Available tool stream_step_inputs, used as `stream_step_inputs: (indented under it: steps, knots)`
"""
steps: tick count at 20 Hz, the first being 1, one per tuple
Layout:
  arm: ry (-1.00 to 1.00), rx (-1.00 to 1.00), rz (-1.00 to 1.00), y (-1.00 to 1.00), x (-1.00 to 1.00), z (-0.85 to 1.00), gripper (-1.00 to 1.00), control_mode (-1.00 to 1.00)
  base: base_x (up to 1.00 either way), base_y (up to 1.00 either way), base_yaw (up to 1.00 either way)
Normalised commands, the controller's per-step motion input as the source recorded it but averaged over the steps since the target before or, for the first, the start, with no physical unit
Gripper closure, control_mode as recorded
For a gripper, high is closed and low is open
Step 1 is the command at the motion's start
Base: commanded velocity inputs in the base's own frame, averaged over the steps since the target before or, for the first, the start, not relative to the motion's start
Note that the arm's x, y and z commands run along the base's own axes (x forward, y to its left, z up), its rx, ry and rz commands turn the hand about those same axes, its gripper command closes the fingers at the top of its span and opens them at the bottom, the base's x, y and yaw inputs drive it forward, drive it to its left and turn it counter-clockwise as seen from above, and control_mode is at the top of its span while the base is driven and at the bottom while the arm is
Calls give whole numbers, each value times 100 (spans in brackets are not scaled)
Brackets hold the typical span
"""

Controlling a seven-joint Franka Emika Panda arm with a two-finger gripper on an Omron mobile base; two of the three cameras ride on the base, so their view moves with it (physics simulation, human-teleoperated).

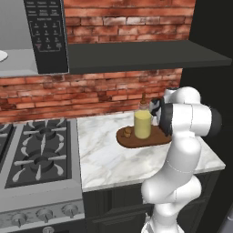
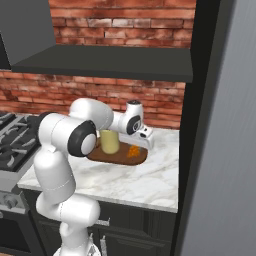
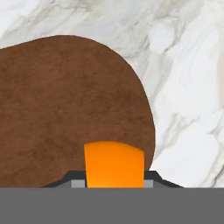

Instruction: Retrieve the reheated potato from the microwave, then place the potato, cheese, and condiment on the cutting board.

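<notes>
On the marble counter lies the dark brown cutting board (image 1: 136,142) (image 2: 117,158) (image 3: 65,105). The small tan potato (image 1: 128,132) sits at its left end, and the pale yellow condiment (image 1: 142,124) (image 2: 110,142) stands upright beside it. My gripper (image 3: 113,183) (image 2: 136,147) hangs low over the board's right end, shut on the orange cheese (image 3: 113,164) (image 2: 133,151). The hand view shows the wedge clamped between the finger tips, just above the wood. In the left base view my own arm hides the hand. The microwave (image 1: 48,36) hangs at the upper left, its grey inside showing.
A gas stove (image 1: 41,150) adjoins the counter on the left. A dark shelf (image 1: 136,54) runs overhead along the brick wall. A tall dark cabinet side (image 2: 220,125) closes off the counter's right end. Bare marble (image 3: 188,87) lies in front of the board.
</notes>
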Motion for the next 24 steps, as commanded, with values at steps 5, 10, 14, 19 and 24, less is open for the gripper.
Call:
stream_step_inputs:
  steps: [5, 10, 14, 19, 24]
  knots:
    - [0, 10, -8, 0, -5, -4, 100, -100, 0, 0, 0]
    - [0, 7, -6, 1, -2, -2, 100, -100, 0, 0, 0]
    - [0, 5, -4, 9, 0, 0, 100, -100, 0, 0, 0]
    - [0, 5, -2, 17, 0, 0, 100, -100, 0, 0, 0]
    - [0, 4, -2, 7, 1, -1, 100, -100, 0, 0, 0]
